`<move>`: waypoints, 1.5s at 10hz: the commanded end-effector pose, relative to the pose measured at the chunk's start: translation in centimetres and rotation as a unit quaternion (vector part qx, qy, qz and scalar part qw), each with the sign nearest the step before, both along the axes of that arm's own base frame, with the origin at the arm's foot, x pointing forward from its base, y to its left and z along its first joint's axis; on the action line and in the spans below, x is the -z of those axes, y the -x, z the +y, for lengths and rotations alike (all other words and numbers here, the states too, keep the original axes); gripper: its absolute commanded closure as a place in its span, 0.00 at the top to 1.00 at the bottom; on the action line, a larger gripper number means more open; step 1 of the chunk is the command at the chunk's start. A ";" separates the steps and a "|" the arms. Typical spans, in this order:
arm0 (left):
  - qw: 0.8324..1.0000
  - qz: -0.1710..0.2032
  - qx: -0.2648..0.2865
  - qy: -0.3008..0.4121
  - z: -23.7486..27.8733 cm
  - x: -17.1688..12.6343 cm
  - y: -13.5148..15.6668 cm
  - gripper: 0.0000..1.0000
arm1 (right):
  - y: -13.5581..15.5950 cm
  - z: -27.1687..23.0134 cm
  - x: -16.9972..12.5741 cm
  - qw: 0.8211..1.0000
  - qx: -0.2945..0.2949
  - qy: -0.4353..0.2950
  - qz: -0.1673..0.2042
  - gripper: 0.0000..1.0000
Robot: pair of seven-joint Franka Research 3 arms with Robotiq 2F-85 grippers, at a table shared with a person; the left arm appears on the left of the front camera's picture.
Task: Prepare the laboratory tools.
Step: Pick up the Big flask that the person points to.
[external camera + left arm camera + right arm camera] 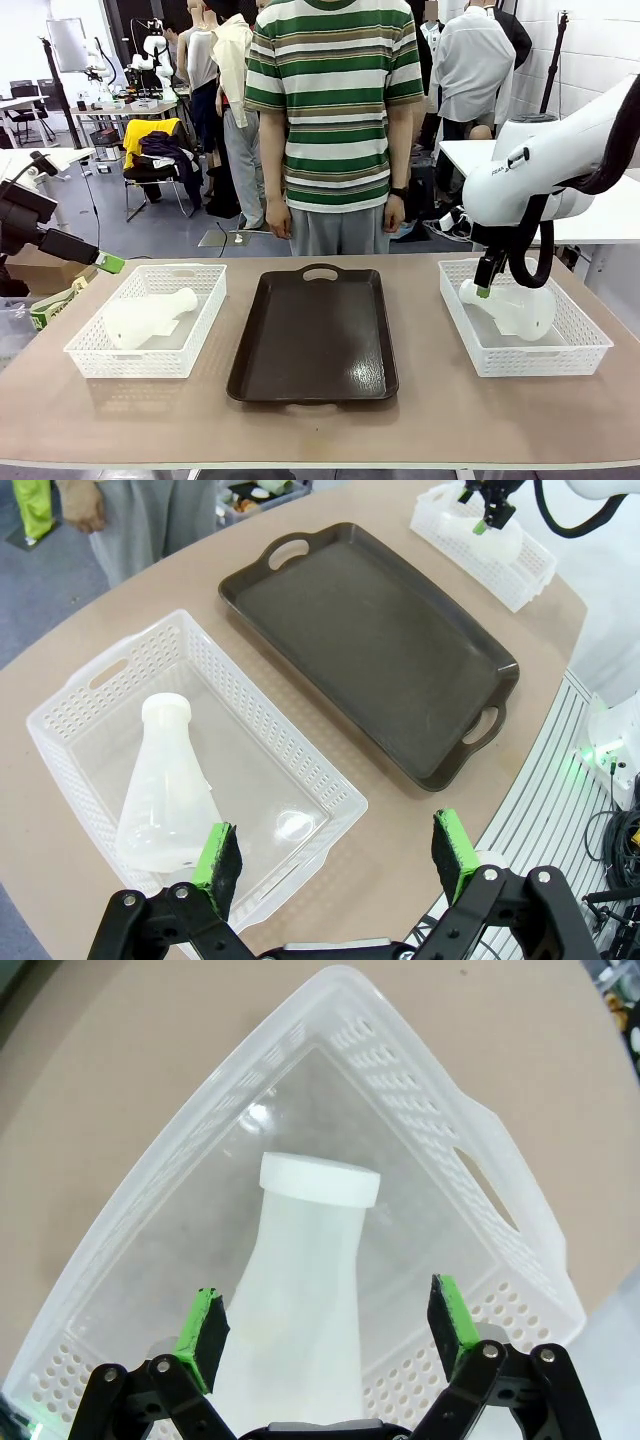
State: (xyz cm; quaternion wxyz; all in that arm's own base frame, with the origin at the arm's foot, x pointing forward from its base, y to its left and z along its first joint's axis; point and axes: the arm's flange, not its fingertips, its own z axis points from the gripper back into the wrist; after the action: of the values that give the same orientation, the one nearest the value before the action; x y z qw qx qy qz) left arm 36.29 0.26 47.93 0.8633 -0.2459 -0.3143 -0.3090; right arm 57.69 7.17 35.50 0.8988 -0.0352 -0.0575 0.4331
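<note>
Front view, setting: a tan table (420,420) with a person (335,120) in a green-striped shirt standing at the far side, arms hanging down.
Front view, middle: the tray (312,335), dark brown, rectangular, with cut-out handles, lies bare. It is probably where the flasks are meant to go.
Front view, left: the left basket (100,352), white perforated plastic, holds the left flask (150,318). The flask is frosted white, translucent and conical, and lies on its side. The left gripper (108,263) waits off the table's left edge, well apart from it.
Front view, right: the right basket (592,345), a matching white mesh one, holds the right flask (520,308), also on its side. The right gripper (484,290) hangs down at its neck.
Left wrist view: the left gripper's jaws are spread wide with nothing between the green pads. It hovers off to the left of the left basket. The flask's wide base is nearest and its neck points away. This looks like a waiting pose.
Right wrist view: the right gripper's jaws stand wide apart, one green pad on each side of the right flask's body, holding nothing yet. The neck points away along the fingers, so the gripper seems lined up to close on the flask and lift it.
</note>
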 end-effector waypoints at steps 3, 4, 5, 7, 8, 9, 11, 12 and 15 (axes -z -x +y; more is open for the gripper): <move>1.000 -0.007 0.010 0.007 0.2 0.2 -0.2 1.00 | -0.9 1.4 1.3 1.000 0.005 -0.004 0.027 1.00; 1.000 -0.007 0.010 0.007 0.2 0.2 -0.2 1.00 | -1.0 1.6 1.5 1.000 0.006 -0.003 0.029 1.00; 1.000 -0.007 0.010 0.007 0.2 0.2 -0.2 1.00 | -1.2 1.7 1.6 1.000 0.007 -0.004 0.028 1.00; 1.000 -0.007 0.010 0.007 0.2 0.2 -0.2 1.00 | -1.8 2.2 1.6 1.000 0.010 -0.010 0.027 1.00; 1.000 -0.007 0.010 0.007 0.2 0.2 -0.2 1.00 | -2.1 2.2 1.8 0.999 0.010 -0.014 0.034 1.00; 1.000 -0.007 0.010 0.007 0.2 0.2 -0.2 1.00 | -2.3 2.3 2.0 0.999 0.009 -0.019 0.040 1.00; 1.000 -0.007 0.010 0.007 0.2 0.2 -0.2 1.00 | -2.7 2.2 2.7 0.999 0.011 -0.009 0.049 1.00; 1.000 -0.007 0.010 0.007 0.2 0.2 -0.2 1.00 | -2.8 2.2 3.0 0.998 0.013 -0.004 0.054 1.00; 1.000 -0.007 0.010 0.007 0.2 0.2 -0.2 1.00 | -2.6 2.4 3.2 0.998 0.010 -0.005 0.057 1.00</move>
State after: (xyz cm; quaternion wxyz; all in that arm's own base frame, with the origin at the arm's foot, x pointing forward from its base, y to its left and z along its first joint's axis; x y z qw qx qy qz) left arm 36.28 0.21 47.95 0.8625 -0.2472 -0.3157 -0.3087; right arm 59.81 9.26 32.02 0.9016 -0.0086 -0.0146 0.4322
